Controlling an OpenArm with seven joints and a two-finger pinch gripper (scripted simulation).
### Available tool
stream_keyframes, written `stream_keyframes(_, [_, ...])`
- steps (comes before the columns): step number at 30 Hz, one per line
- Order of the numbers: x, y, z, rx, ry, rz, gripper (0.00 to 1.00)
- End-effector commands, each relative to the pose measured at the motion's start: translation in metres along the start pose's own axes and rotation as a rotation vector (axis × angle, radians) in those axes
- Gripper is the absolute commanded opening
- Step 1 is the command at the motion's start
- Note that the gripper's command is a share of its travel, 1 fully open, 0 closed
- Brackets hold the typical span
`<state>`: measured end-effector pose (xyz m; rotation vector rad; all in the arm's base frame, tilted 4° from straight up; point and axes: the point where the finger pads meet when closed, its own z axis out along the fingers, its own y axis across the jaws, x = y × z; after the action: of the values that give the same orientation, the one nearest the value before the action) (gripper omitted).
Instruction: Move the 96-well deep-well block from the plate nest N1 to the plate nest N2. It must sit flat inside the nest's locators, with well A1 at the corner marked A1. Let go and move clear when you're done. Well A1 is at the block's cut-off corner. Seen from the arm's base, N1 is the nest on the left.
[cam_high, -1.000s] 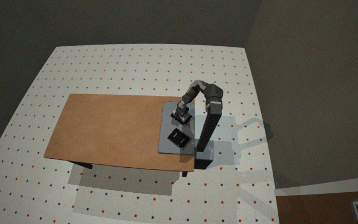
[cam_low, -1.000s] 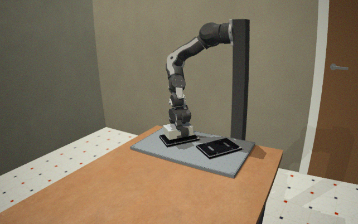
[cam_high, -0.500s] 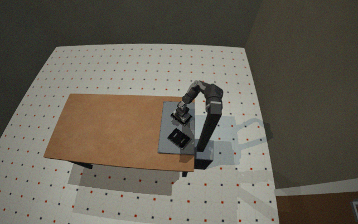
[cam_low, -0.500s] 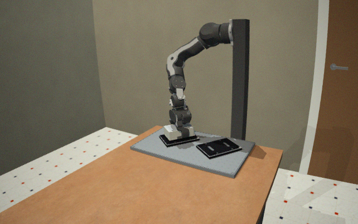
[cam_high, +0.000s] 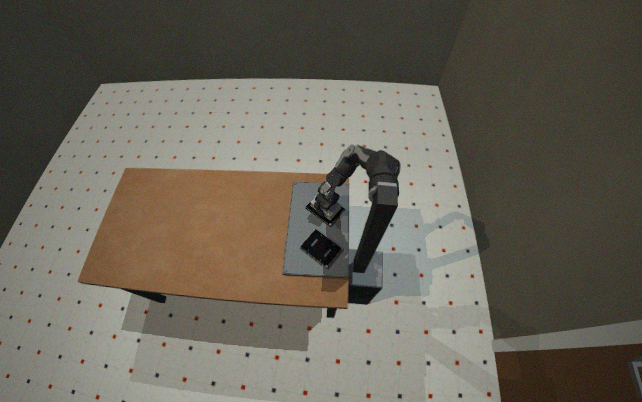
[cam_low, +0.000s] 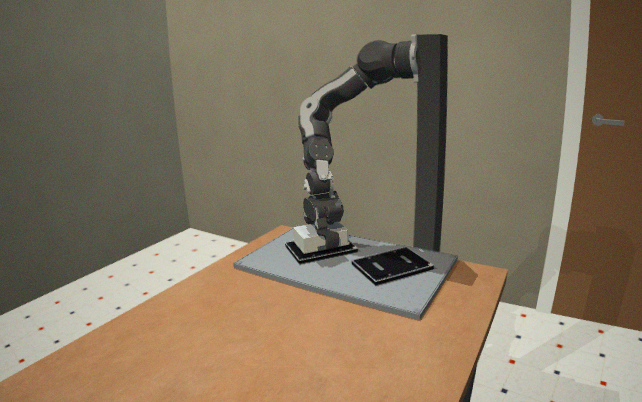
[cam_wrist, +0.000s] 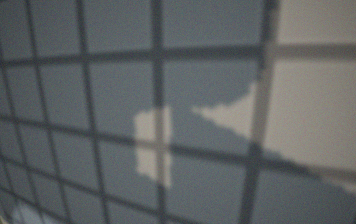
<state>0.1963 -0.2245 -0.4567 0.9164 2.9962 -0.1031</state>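
The pale deep-well block (cam_low: 311, 239) stands in the black plate nest N2 (cam_low: 321, 251), on the left in the exterior view. In the top view the block (cam_high: 326, 212) is at the upper nest. My gripper (cam_low: 327, 238) reaches straight down and is shut on the block across its sides. I cannot tell if the block rests fully flat in the locators. The block's well grid (cam_wrist: 160, 125) fills the wrist view, partly in shadow. The cut-off corner is not visible. Nest N1 (cam_low: 392, 264) is empty and also shows in the top view (cam_high: 321, 248).
Both nests sit on a grey baseplate (cam_low: 345, 277) at the edge of the brown table (cam_low: 250, 340). The arm's dark mounting pillar (cam_low: 429, 140) stands just behind nest N1. A door (cam_low: 605, 165) is at the far right.
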Motion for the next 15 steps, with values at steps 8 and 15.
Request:
stream_keyframes(8, [-0.0006,0.0017,-0.0004,-0.008,-0.001,-0.002,0.0])
stream_keyframes(15, [-0.004,0.0039,-0.0005,-0.013,-0.004,-0.001,0.0])
